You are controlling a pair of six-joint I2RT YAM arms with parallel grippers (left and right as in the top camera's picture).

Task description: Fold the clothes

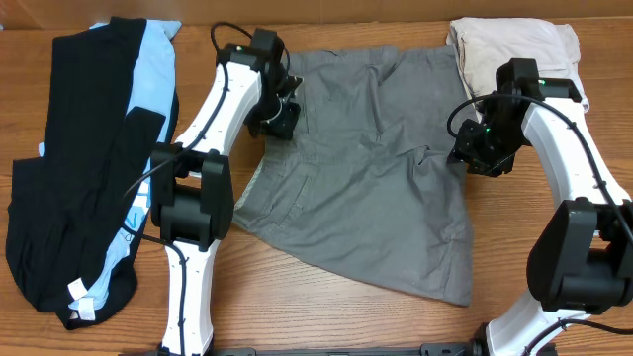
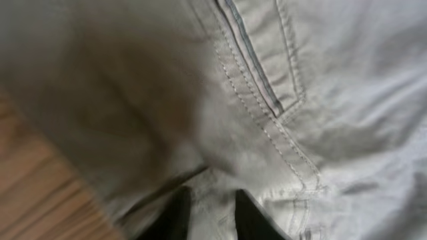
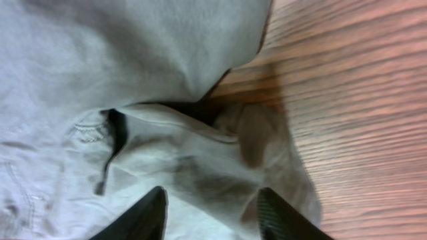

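Note:
The taupe-grey shorts lie spread out in the middle of the table. My left gripper is at their upper left edge. In the left wrist view its fingers are close together with a fold of the stitched grey cloth between them, not yet pinched. My right gripper is at the shorts' right edge. In the right wrist view its fingers are wide apart over a rumpled edge of the grey cloth, holding nothing.
Folded beige shorts lie at the back right, just behind my right arm. Black garments and a light-blue one are piled at the left. Bare wood table shows along the front.

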